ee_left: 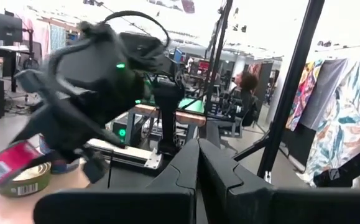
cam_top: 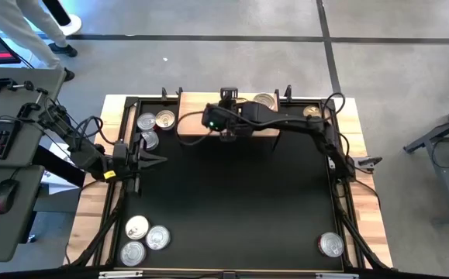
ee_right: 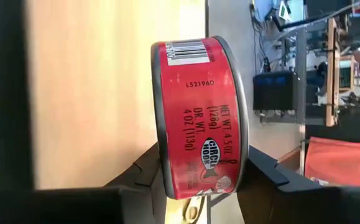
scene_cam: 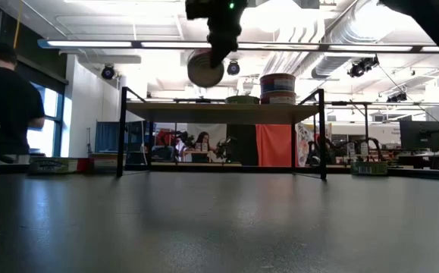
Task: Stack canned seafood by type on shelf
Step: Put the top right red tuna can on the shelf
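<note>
My right gripper (cam_top: 226,129) hangs over the left part of the light wooden shelf (cam_top: 197,128), shut on a red-labelled can (ee_right: 198,112). In the low view the can (scene_cam: 205,70) hangs above the shelf board (scene_cam: 219,112). A stack of two cans (scene_cam: 277,87) and a low can (scene_cam: 242,99) stand on the board farther right. My left gripper (cam_top: 153,160) is shut and empty at the mat's left edge; its fingers meet in the left wrist view (ee_left: 198,168). My right gripper pinches the red can between its two fingers, one on each flat face (ee_right: 242,155), with the red side label toward the wrist camera. The fingers come in at a slant, pointing forward over the shelf. The can is held tilted between them, lifted clear of the shelf board.
Three cans (cam_top: 154,124) lie left of the shelf, three more (cam_top: 143,239) at the mat's near left corner, one (cam_top: 331,245) at the near right. The black mat (cam_top: 232,201) spreads before the shelf. People show in the room beyond.
</note>
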